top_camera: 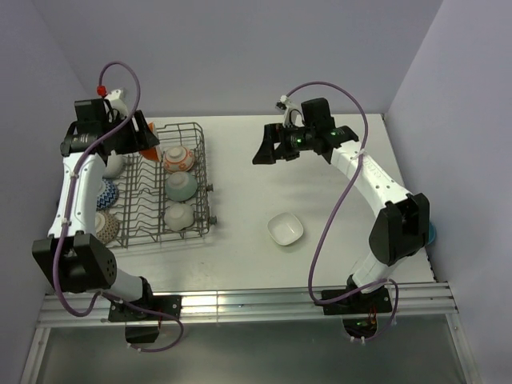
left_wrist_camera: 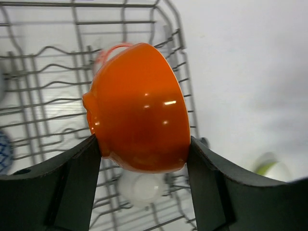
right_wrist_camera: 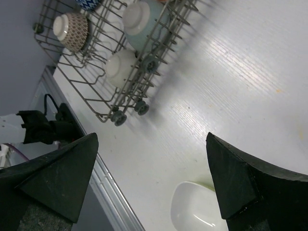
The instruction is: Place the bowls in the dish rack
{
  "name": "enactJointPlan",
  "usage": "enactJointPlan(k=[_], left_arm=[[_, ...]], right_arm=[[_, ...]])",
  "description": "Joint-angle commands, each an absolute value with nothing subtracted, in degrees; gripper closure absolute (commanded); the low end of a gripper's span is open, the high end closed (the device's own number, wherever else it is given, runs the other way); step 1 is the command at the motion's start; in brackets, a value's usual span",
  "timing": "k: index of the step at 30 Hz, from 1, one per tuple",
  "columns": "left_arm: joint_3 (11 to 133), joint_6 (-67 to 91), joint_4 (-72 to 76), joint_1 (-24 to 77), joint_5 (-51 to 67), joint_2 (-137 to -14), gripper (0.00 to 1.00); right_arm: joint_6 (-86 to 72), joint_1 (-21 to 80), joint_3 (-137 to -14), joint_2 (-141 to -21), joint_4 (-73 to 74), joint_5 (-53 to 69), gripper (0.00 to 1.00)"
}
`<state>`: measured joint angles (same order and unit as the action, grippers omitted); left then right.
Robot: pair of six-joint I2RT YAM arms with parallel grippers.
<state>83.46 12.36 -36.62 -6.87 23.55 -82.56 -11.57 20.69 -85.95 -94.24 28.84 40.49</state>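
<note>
Left gripper (left_wrist_camera: 143,144) clamps a glossy orange round ceramic bowl (left_wrist_camera: 137,106), tipped on its side, over the grey wire dish rack (top_camera: 203,172). Right gripper (right_wrist_camera: 152,139) spread wide, empty.

I have the glossy orange bowl (left_wrist_camera: 139,106) tipped on its side, pinched between the fingers of my left claw (left_wrist_camera: 142,144), over the grey wire rack (left_wrist_camera: 48,72). Beside that claw, a red-patterned bowl (top_camera: 178,158), a pale green bowl (top_camera: 181,186) and a round white bowl (top_camera: 178,216) lean in a row in the rack. A square white bowl (right_wrist_camera: 192,214) sits upright below my right claw (right_wrist_camera: 151,139).
</note>
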Motion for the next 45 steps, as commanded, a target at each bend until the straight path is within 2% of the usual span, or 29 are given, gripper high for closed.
enactJointPlan(k=[1,11,18,25,45], left_arm=[[89.3,-0.5,-43.3,-6.9,14.5,-85.5,1.00],[95.8,-15.7,-44.0,-6.9,2.6,-95.8,1.00],[100.5,-30.0,-42.9,-7.0,1.9,-101.3,1.00],[107.8,-35.2,-48.1,-6.9,0.3,-109.3,1.00],[106.2,-50.3,-49.8,-6.8,3.4,-113.0,1.00]], right_arm=[[-7.9,19.8,-88.4,-90.6,32.7,38.8,0.00],[-6.2,18.9,-89.6,-91.3,35.9,38.1,0.00],[-6.2,19.0,-89.6,-91.5,36.4,37.5,0.00],[-6.1,18.9,-89.6,-91.7,36.6,36.7,0.00],[-5.5,18.9,-88.6,-91.1,37.1,35.1,0.00]])
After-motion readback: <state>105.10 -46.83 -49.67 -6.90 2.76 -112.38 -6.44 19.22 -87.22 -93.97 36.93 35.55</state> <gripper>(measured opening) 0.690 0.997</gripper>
